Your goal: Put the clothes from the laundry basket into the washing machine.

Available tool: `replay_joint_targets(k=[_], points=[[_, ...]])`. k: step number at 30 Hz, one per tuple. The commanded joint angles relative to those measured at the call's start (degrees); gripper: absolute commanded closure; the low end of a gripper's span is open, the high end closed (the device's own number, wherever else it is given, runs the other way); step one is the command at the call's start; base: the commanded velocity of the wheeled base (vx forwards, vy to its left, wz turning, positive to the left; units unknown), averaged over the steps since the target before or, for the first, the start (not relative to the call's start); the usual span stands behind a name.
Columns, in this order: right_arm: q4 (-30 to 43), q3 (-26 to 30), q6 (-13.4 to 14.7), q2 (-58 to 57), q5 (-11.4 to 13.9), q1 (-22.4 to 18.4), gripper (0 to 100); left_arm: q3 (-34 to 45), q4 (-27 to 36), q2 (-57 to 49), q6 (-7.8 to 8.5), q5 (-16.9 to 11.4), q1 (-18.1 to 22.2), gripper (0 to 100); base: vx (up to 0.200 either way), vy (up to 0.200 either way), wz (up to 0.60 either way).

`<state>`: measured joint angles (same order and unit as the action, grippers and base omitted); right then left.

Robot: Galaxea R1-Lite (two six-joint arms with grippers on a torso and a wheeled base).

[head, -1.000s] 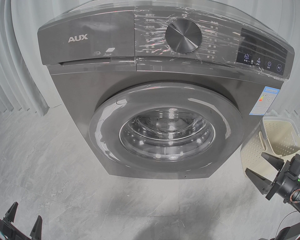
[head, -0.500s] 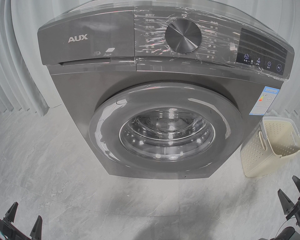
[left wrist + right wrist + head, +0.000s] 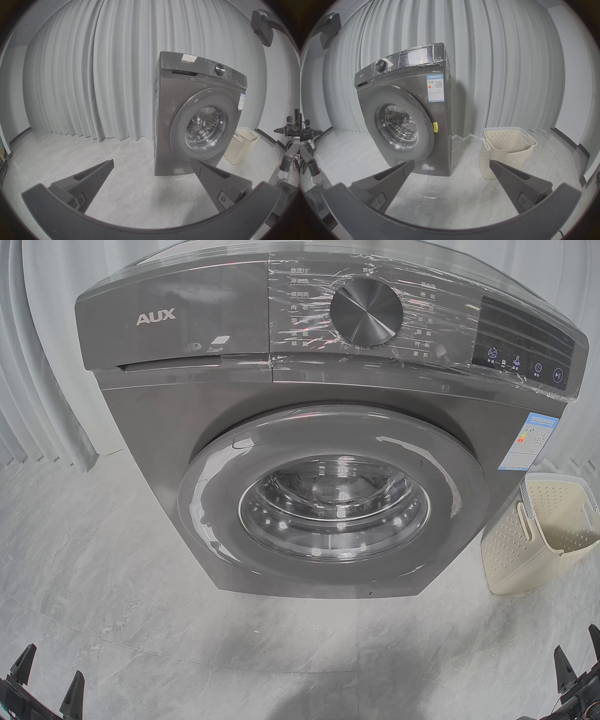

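Observation:
A grey front-loading washing machine [image 3: 337, 427] stands before me with its round glass door [image 3: 334, 505] closed. To its right on the floor sits a cream perforated laundry basket [image 3: 544, 534]; its inside looks bare in the right wrist view, laundry basket [image 3: 507, 150]. My left gripper [image 3: 49, 674] is low at the head view's bottom left, open and holding nothing. My right gripper [image 3: 578, 655] is low at the bottom right, open and holding nothing. Both are well short of the machine. Left gripper [image 3: 151, 164] and right gripper [image 3: 451, 164] show wide-spread fingers in the wrist views.
Pale marble-look floor [image 3: 125, 590] spreads in front of and to the left of the machine. Grey pleated curtains [image 3: 37, 365] hang behind it. Plastic film covers the machine's control panel [image 3: 375, 312].
My right gripper has moved from in front of the laundry basket to the head view's bottom right corner. The left gripper has stayed put.

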<state>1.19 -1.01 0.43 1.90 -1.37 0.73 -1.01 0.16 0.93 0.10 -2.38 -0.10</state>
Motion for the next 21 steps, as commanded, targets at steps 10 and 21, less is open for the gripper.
replay_joint_targets(k=[10, 21], points=[[-0.8, 0.9, -0.5, -1.9, 0.6, -0.1, 0, 1.0, -0.2, -0.7, 0.61, -0.2, 0.1, 0, 0.0, 0.0, 0.0], [-0.8, 0.8, -0.7, -1.9, 1.4, -0.1, 0, 1.0, -0.2, -0.7, 0.43, -0.2, 0.1, 0, 0.0, 0.0, 0.0]])
